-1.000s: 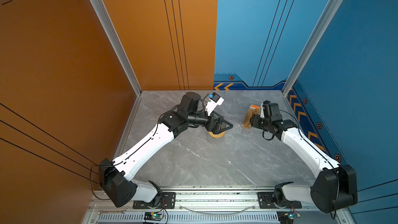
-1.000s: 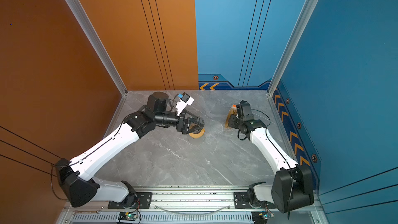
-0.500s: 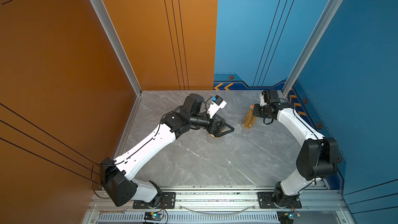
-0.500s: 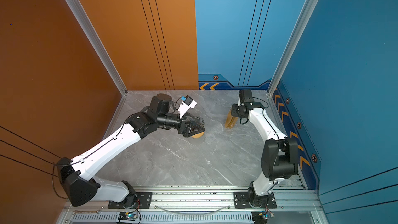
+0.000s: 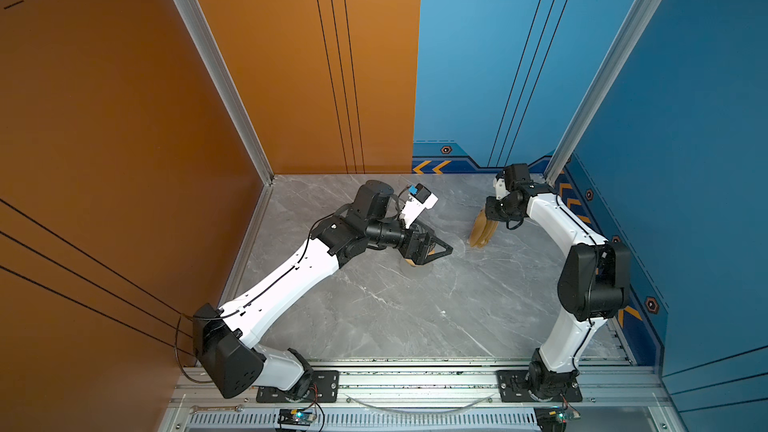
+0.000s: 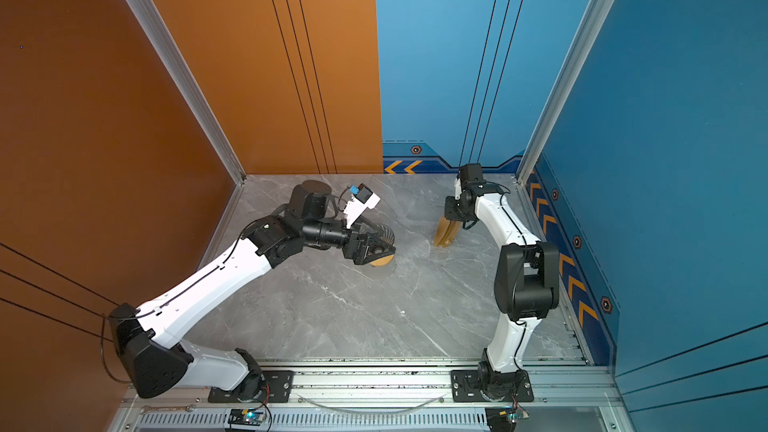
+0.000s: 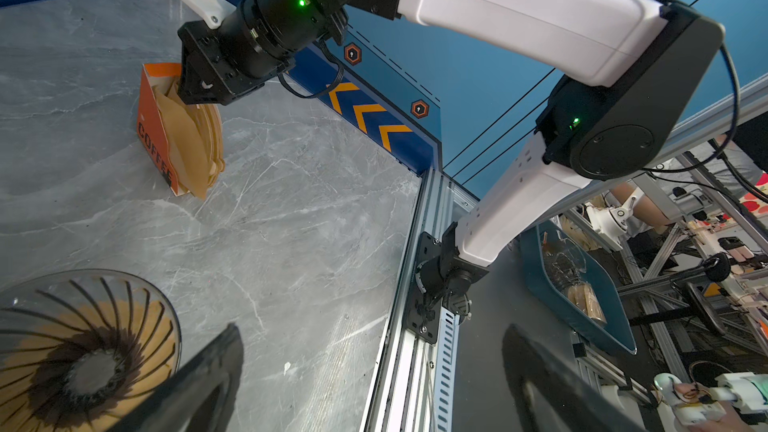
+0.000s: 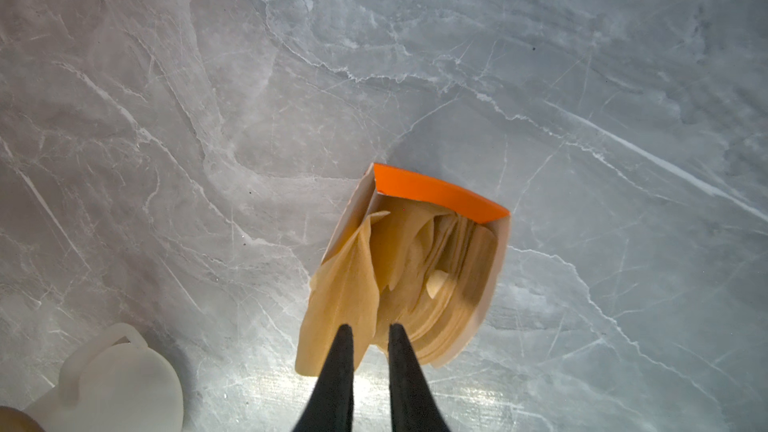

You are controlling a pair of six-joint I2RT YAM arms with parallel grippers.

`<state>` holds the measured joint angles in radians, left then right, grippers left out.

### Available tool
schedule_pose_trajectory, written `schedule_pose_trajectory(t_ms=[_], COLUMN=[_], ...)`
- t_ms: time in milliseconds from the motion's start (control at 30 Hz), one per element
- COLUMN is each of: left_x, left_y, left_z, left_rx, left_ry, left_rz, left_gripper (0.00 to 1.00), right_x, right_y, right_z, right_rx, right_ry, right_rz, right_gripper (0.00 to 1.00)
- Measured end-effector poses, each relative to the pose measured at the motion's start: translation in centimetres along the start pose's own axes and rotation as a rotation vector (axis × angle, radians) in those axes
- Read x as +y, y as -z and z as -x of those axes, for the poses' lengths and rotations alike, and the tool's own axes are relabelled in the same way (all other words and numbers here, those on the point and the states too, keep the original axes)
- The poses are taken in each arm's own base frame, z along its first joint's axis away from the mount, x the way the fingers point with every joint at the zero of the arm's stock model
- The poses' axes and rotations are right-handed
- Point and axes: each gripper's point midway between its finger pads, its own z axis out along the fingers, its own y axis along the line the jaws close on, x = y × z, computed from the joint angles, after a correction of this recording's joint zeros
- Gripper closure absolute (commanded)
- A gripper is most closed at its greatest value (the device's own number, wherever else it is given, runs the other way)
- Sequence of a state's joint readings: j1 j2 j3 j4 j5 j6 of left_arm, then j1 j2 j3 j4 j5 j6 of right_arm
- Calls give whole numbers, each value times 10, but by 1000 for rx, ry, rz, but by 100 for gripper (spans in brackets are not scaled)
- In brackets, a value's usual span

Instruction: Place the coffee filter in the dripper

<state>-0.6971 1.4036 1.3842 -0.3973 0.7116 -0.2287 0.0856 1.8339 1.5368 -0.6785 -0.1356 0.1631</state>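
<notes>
Coffee filter (image 8: pixel 345 280), one loose sheet leaning from the single orange carton (image 8: pixel 436 195) of stacked filters (image 8: pixel 453 268), stands on edge directly under the right gripper (image 8: pixel 370 338), whose fingers (image 8: pixel 340 367) sit almost together astride its top edge; whether they pinch it I cannot tell. One dripper (image 7: pixel 124 297) sits well apart, beside the wide-spread left gripper (image 7: pixel 372 328).

In both top views the left arm (image 6: pixel 216 276) hides most of the dripper (image 6: pixel 384 236); an edge crops the jug (image 8: pixel 112 380).

Table (image 5: pixel 415 317) front: bare, passable.
Gap, dripper (image 7: pixel 87 347) to box (image 7: pixel 153 139): bare.
At dripper: left gripper (image 7: pixel 368 332) obstructs.
Box mouth: right gripper (image 8: pixel 370 328) obstructs.
Jug (image 8: pixel 112 380): stands near box.
</notes>
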Motion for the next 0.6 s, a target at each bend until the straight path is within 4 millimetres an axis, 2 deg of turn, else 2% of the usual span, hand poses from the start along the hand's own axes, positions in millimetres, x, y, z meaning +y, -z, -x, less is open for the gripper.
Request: schedule_pose_trajectory(t_ms=[367,600], left_x=[0,4], left_y=[1,5], left_z=[0,3], left_rx=[-1,-8], left_ry=[1,12], left_rz=[-2,-4], left_gripper=[2,2], right_x=[1,0], right_y=[0,-6], right_z=[5,2], right_rx=[-1,19], right_ry=[11,9], right_rz=[0,-3], right_gripper=[84,84])
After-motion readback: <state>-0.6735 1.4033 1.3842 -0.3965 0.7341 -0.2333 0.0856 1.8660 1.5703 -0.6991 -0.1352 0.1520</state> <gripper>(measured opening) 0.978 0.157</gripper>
